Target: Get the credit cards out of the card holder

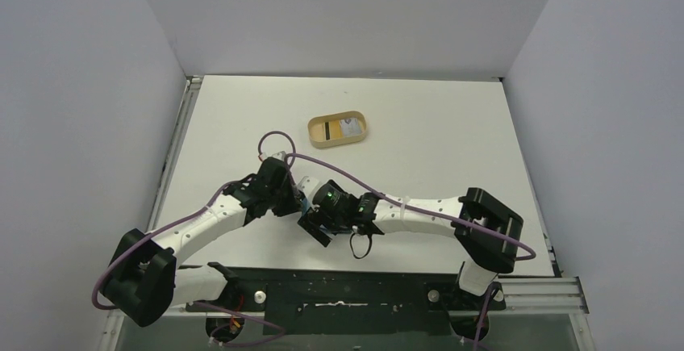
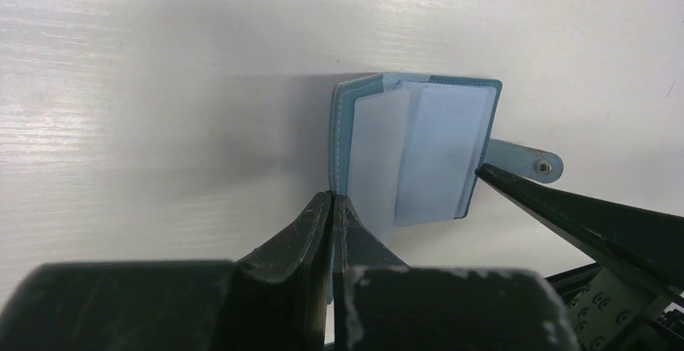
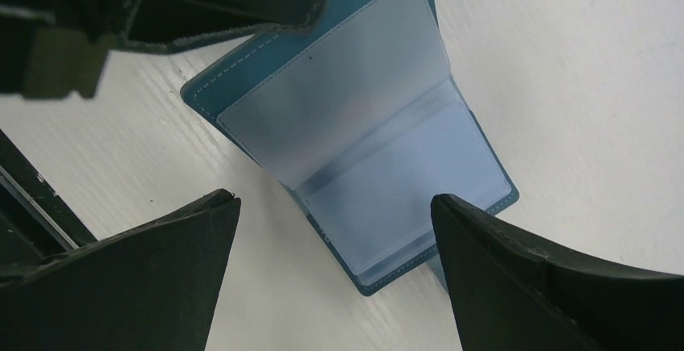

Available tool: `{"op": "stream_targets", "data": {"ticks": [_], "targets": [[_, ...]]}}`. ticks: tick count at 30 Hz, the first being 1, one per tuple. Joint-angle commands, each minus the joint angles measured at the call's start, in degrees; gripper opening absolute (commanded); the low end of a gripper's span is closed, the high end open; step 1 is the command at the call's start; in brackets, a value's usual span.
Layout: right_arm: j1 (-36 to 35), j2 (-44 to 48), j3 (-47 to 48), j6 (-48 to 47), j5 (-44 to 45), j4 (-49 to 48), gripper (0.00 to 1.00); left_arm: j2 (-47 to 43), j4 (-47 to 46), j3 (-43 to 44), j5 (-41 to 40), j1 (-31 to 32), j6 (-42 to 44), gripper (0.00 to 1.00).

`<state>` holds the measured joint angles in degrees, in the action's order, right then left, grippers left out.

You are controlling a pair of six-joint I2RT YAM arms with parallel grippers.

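Observation:
The teal card holder (image 2: 435,149) lies open on the white table, its pale blue translucent pockets (image 3: 363,125) facing up and its snap tab (image 2: 528,161) sticking out to one side. My left gripper (image 2: 332,198) is shut on the edge of one teal cover and holds that flap raised. My right gripper (image 3: 335,198) is open and empty, with its fingers on either side of the holder's other half. No card shows in the pockets. In the top view only a sliver of the holder (image 1: 305,203) shows between the two grippers. A pale card (image 1: 345,127) lies in the tan tray.
The tan oval tray (image 1: 316,135) stands on the table beyond the grippers, toward the back. A purple cable (image 1: 274,137) loops above the left arm. The black base rail (image 1: 363,286) runs along the near edge.

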<state>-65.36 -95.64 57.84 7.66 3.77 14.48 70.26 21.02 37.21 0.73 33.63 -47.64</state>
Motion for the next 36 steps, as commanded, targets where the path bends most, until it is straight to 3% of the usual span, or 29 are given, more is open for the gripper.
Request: {"op": "stream_targets", "data": {"ticks": [1,27,36], "targets": [[-0.41,-0.99,3.59,-2.53,1.71,-3.55,0.94,-0.73,-2.21,1.10,0.60,-0.45,-0.20,0.00],[2.40,-3.88,3.38,-4.48,5.52,-7.36,0.96,-1.26,-2.01,0.53,0.94,-0.98,0.00,0.00],[2.07,-2.41,1.64,-4.58,1.93,-8.43,0.96,-1.18,-1.96,0.49,1.09,-1.02,0.00,0.00]]}}
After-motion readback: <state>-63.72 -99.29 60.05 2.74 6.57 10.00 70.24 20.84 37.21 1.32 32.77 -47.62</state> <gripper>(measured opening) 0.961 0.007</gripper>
